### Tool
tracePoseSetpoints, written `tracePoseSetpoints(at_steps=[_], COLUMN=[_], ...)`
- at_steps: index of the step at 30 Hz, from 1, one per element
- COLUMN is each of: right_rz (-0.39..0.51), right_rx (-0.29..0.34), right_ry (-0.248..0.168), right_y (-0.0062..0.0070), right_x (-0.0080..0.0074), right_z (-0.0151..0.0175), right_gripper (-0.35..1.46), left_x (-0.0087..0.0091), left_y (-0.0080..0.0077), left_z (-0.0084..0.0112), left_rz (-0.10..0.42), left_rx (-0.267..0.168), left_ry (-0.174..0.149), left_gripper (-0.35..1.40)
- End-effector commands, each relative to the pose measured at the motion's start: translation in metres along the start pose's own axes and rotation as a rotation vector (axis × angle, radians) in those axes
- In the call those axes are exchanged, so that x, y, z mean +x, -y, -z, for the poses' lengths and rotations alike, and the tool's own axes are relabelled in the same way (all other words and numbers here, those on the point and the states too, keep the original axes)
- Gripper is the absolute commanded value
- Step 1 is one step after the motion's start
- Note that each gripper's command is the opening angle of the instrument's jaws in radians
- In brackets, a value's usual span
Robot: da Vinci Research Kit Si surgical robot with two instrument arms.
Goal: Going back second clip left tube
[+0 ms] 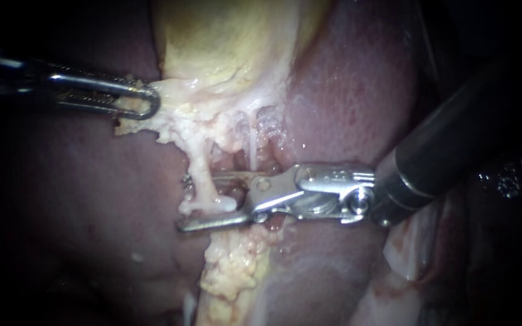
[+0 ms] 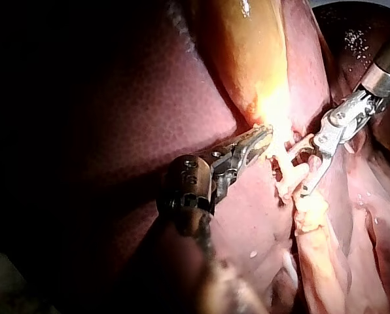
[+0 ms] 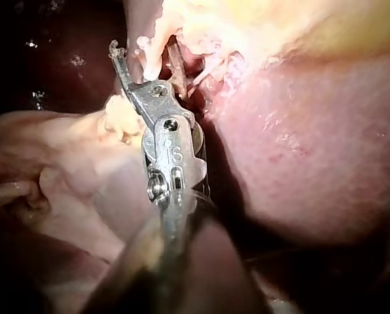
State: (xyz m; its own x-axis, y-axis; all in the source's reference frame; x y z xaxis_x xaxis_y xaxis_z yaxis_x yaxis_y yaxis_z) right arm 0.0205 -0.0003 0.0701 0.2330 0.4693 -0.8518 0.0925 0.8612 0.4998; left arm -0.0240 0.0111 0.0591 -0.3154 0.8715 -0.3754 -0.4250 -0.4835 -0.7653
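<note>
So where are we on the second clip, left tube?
Done, seemingly: metal glints like a clip on the left tube. In hand: right instrument, jaws open, straddles that tube, not clear of it; left instrument grips pale tissue. Left: backing out.

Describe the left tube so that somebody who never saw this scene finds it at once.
Start at the yellow gallbladder in the endoscope view. Two pale strands hang from its ragged lower edge; the left tube is the thicker one, ending between the open jaws of the right instrument. The thin strand beside it is far slimmer.
</note>
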Motion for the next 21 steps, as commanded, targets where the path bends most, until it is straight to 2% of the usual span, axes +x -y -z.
tracePoseSetpoints(at_steps=[1,3,5,12,16,21], right_rz=[0.025,0.068,0.106,0.179,0.207,0.215], right_rx=[-0.002,-0.005,-0.007,-0.02,-0.014,-0.03], right_ry=[0.025,0.062,0.082,0.099,0.13,0.148], right_y=[0.0001,0.0004,0.0006,0.0018,0.0026,0.0027], right_x=[0.0,0.0,0.0002,0.0018,0.0029,0.0039], right_z=[0.0006,0.0022,0.0037,0.0102,0.013,0.0155], right_gripper=[0.5,0.5,0.5,0.5,0.5,0.5], left_x=[0.0,0.0,0.0,0.0,0.0,0.0], left_y=[0.0,0.0,0.0,0.0,0.0,0.0], left_z=[0.0,0.0,0.0,0.0,0.0,0.0], left_rz=[0.0,0.0,0.0,0.0,0.0,0.0], left_rx=[0.0,0.0,0.0,0.0,0.0,0.0], left_ry=[0.0,0.0,0.0,0.0,0.0,0.0], left_gripper=[-0.35,-0.35,-0.35,-0.35,-0.35,-0.35])
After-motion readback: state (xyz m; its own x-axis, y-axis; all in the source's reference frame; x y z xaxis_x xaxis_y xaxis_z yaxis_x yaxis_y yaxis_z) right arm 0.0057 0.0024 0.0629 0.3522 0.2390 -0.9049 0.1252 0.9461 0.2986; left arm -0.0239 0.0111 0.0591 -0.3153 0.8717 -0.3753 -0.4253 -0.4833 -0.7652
